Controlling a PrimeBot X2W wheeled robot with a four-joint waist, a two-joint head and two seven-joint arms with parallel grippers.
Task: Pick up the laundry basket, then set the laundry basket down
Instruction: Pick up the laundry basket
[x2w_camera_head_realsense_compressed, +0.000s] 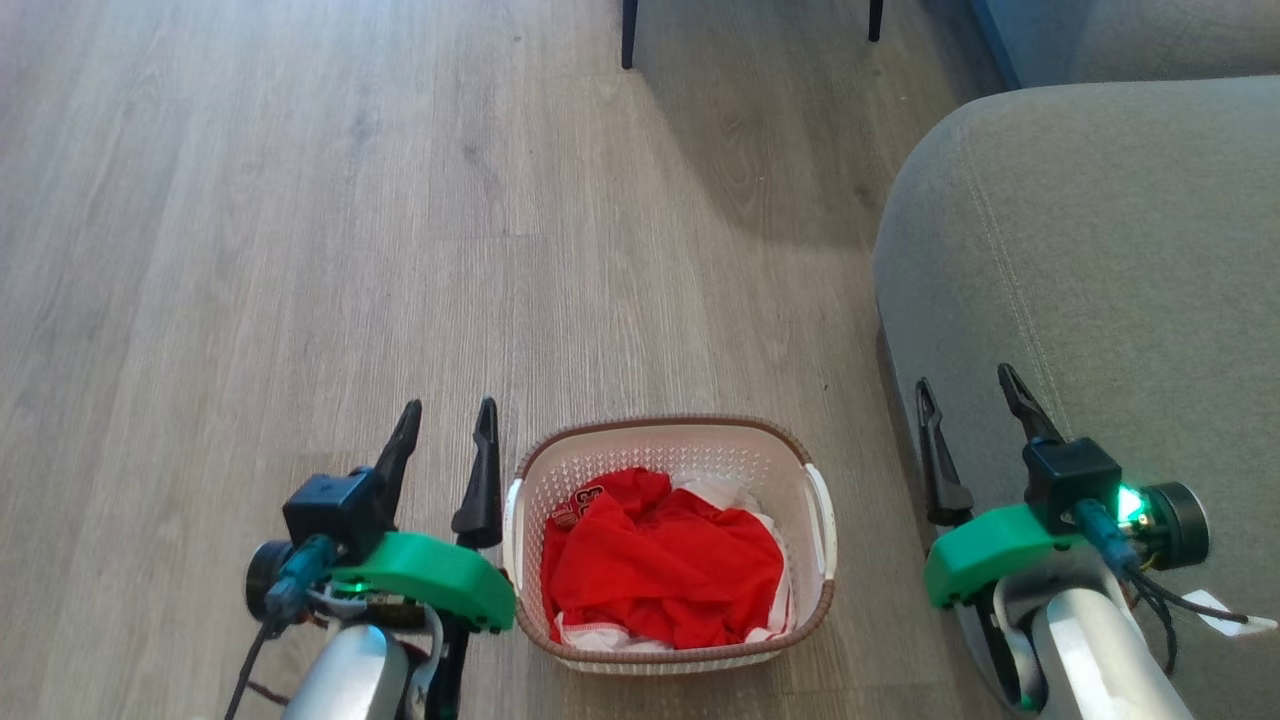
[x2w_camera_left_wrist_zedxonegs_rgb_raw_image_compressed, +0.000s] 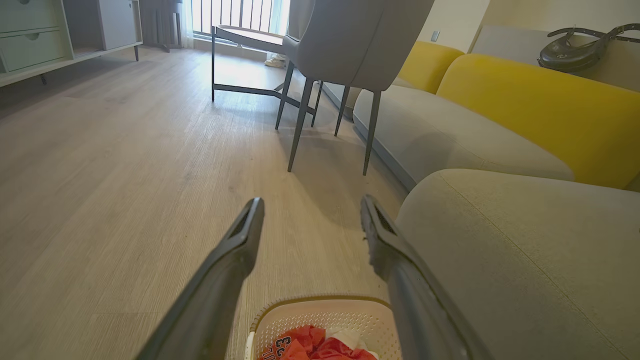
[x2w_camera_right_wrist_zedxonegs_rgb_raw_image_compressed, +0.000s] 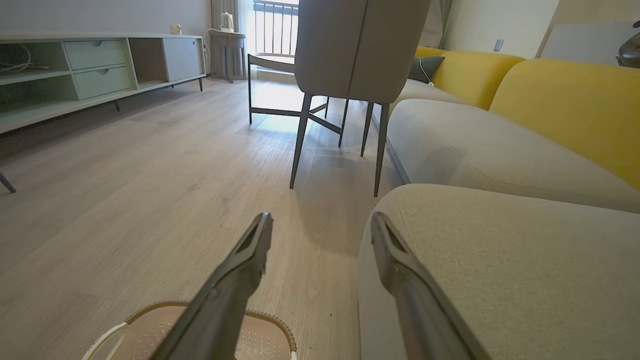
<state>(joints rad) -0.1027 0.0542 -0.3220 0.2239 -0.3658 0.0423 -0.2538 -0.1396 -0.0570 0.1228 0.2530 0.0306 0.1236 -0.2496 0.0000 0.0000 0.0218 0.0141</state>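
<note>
The laundry basket (x2w_camera_head_realsense_compressed: 690, 445) stands on the wood floor at the bottom middle of the head view, cream-white with a brown rim, white side handles and red and white clothes inside. My left gripper (x2w_camera_head_realsense_compressed: 447, 420) is open just left of the basket, above its left handle, holding nothing. My right gripper (x2w_camera_head_realsense_compressed: 968, 392) is open to the basket's right, over the sofa arm, also holding nothing. The left wrist view catches the basket's far rim (x2w_camera_left_wrist_zedxonegs_rgb_raw_image_compressed: 320, 301) between and below the left gripper (x2w_camera_left_wrist_zedxonegs_rgb_raw_image_compressed: 312, 212) fingers. In the right wrist view the basket (x2w_camera_right_wrist_zedxonegs_rgb_raw_image_compressed: 270, 322) lies low left of the right gripper (x2w_camera_right_wrist_zedxonegs_rgb_raw_image_compressed: 322, 222).
A grey sofa arm (x2w_camera_head_realsense_compressed: 1100, 280) fills the right side, close to the basket. Ahead stand a grey chair (x2w_camera_left_wrist_zedxonegs_rgb_raw_image_compressed: 350, 45) on thin dark legs and a small table (x2w_camera_left_wrist_zedxonegs_rgb_raw_image_compressed: 245, 37). A low cabinet (x2w_camera_right_wrist_zedxonegs_rgb_raw_image_compressed: 90, 70) lines the left wall. Open wood floor (x2w_camera_head_realsense_compressed: 300, 250) stretches ahead and left.
</note>
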